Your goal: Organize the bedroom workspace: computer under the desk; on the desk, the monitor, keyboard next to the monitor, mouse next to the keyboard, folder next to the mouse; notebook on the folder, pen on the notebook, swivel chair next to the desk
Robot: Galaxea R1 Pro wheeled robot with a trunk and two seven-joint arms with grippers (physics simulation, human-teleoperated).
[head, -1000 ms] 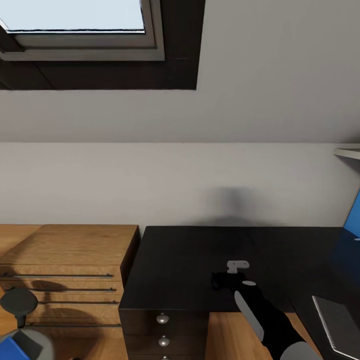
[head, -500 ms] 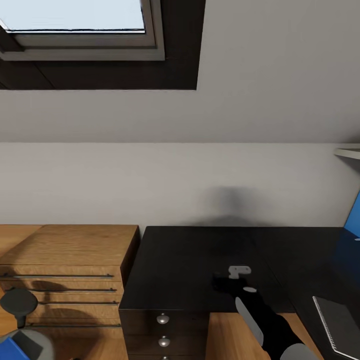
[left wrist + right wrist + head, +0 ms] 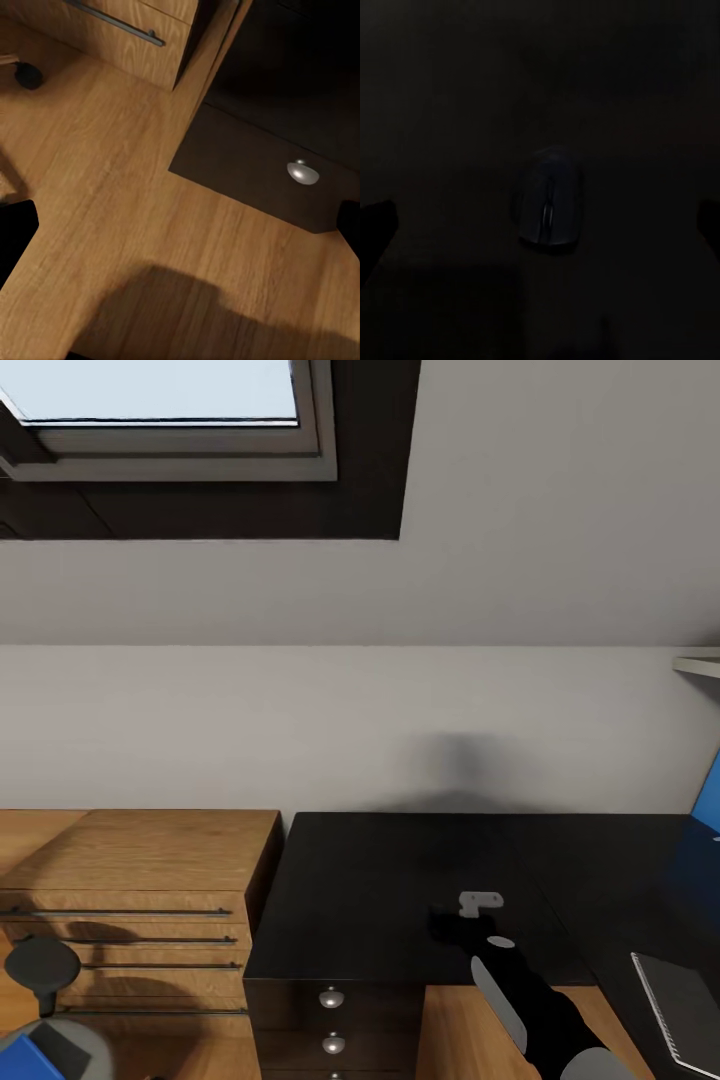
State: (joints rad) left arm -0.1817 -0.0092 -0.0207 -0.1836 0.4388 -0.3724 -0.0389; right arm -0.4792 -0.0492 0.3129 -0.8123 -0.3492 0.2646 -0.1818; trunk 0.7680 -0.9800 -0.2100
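The small dark mouse [image 3: 549, 206] lies on the glossy black top of the desk [image 3: 380, 870]. My right gripper [image 3: 542, 221] hangs open above it, one fingertip on each side and neither touching. In the head view the right gripper [image 3: 447, 926] is over the desk's front part, just right of the drawer unit [image 3: 330, 1020] with its silver knobs. At the lower left corner is part of the grey swivel chair [image 3: 65, 1050] with the blue folder [image 3: 22, 1062] on its seat. My left gripper [image 3: 182, 229] is open over the wooden floor beside a desk drawer [image 3: 255, 165].
A light wooden low cabinet [image 3: 140, 900] with bar handles stands against the desk's left side. A flat dark grey slab with a pale rim [image 3: 685, 1010] lies on the desk at the right. A bright blue surface [image 3: 712, 795] shows at the right edge. Behind is a white wall with a window [image 3: 150, 400].
My right gripper has drawn back a little towards the desk's front edge. The whole picture has shifted slightly, so the camera moved.
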